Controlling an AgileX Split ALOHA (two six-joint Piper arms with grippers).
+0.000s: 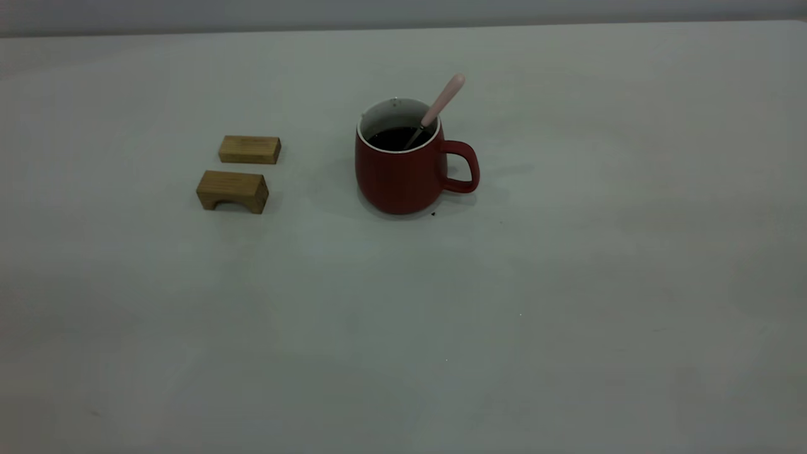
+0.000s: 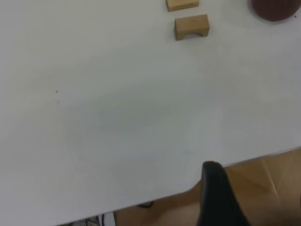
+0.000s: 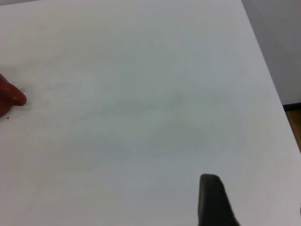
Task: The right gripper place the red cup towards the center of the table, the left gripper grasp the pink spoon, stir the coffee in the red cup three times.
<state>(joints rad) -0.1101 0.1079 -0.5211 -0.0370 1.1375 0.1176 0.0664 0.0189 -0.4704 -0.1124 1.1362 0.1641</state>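
**Red cup at the desk's middle, spoon resting inside, both arms pulled back**

Red and rounded, the cup (image 1: 403, 167) stands upright near the middle of the off-white desk (image 1: 567, 315), its loop handle turned toward the right arm's side. Dark coffee (image 1: 392, 138) sits low inside its white interior. The pink spoon (image 1: 438, 108) leans in the cup, bowl down in the coffee, pale handle propped on the rim and slanting up toward the handle side. Nothing holds it.

Two tan wooden blocks (image 1: 241, 169) lie well apart from the cup on the left arm's side, one plain, the other with an arch cut under it.

Neither arm appears in the exterior view. In the left wrist view a single dark finger of the left tool (image 2: 218, 197) shows over the desk's near edge, far from the blocks and the cup; the right wrist view shows one dark finger of the right tool (image 3: 214, 200) above bare desk, with only a sliver of the cup at the frame's edge. Both tools are open, and neither grips anything visible.

As a judgement: the cup looks already placed centrally. Whether the three stirs are done or not yet begun cannot be read from this moment; the spoon lying free and both arms withdrawn fit either.
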